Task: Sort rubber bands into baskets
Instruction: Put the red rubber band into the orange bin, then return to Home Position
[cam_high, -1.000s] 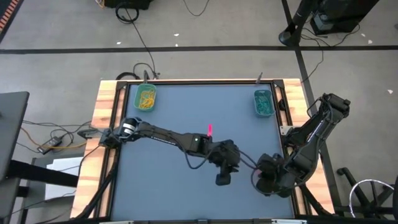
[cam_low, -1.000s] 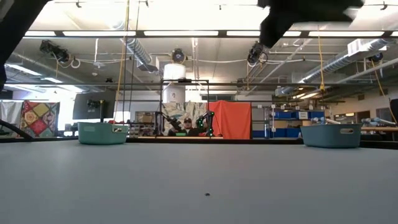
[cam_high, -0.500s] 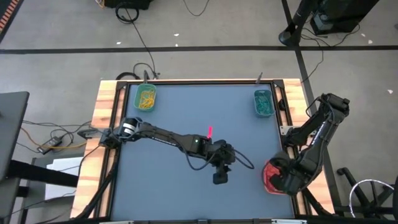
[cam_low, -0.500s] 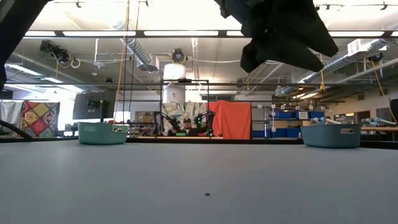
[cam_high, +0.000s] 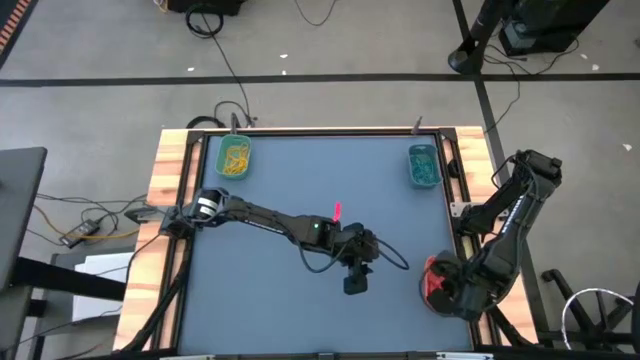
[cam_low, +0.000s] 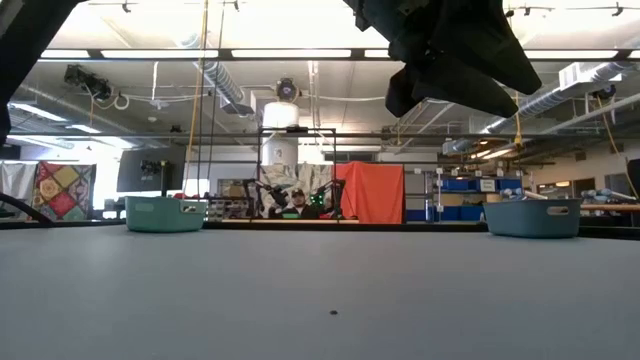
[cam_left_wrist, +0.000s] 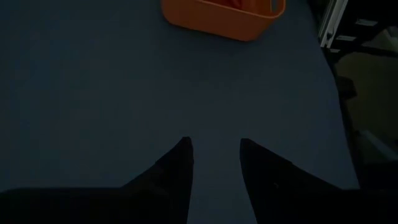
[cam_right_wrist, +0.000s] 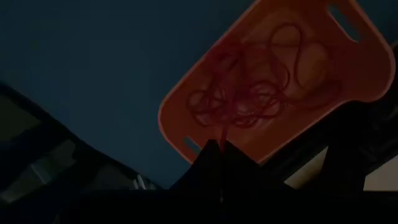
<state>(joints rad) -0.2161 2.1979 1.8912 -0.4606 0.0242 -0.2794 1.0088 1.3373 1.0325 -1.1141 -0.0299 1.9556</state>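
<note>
Orange-red basket (cam_right_wrist: 267, 93): holds red rubber bands (cam_right_wrist: 249, 93).
Right tool (cam_right_wrist: 217, 149): closed above it, gripping a red band strand.
Left tool (cam_left_wrist: 214, 155): parted, empty, over bare tabletop (cam_left_wrist: 93, 93).

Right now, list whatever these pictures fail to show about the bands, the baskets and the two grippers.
- Orange-red basket: in the high view the right arm covers most of it.
- Right gripper: shut on a red rubber band; whether the band is free of the pile is unclear.
- Green basket and teal basket: bands too small to count.
- Left gripper: open, empty; the low view shows only its dark underside.
</note>
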